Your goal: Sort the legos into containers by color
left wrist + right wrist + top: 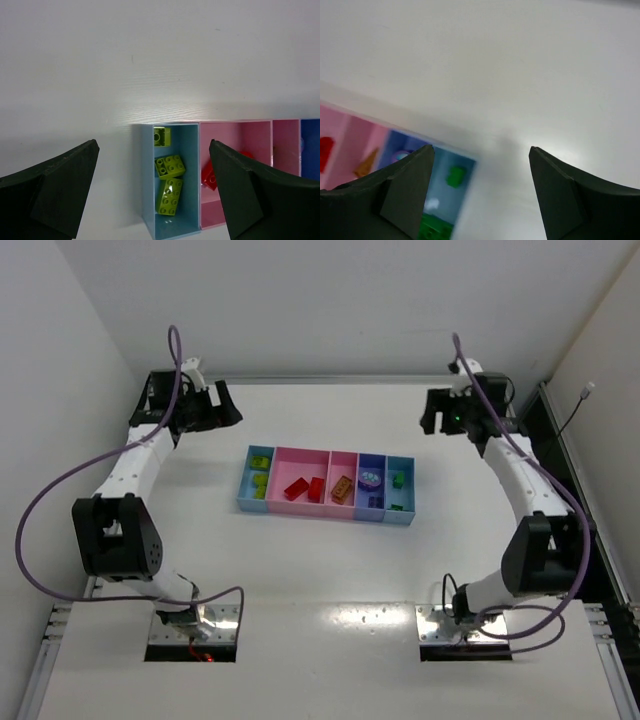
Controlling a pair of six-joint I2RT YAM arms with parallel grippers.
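Note:
The row of five bins [326,517] lies mid-table. The left light blue bin [188,222] holds three lime bricks [169,195]. The wide pink bin holds red bricks [303,488], the narrow pink bin an orange brick [342,488], the periwinkle bin a purple brick [370,480], the right light blue bin green bricks [397,481]. My left gripper [226,403] is open and empty, raised beyond the bins' left end. My right gripper [430,412] is open and empty, raised beyond their right end. The green bricks [455,176] show blurred in the right wrist view.
White walls close in the table at the back and sides. Purple cables loop from both arms. The arm bases [195,620] sit on metal plates at the near edge.

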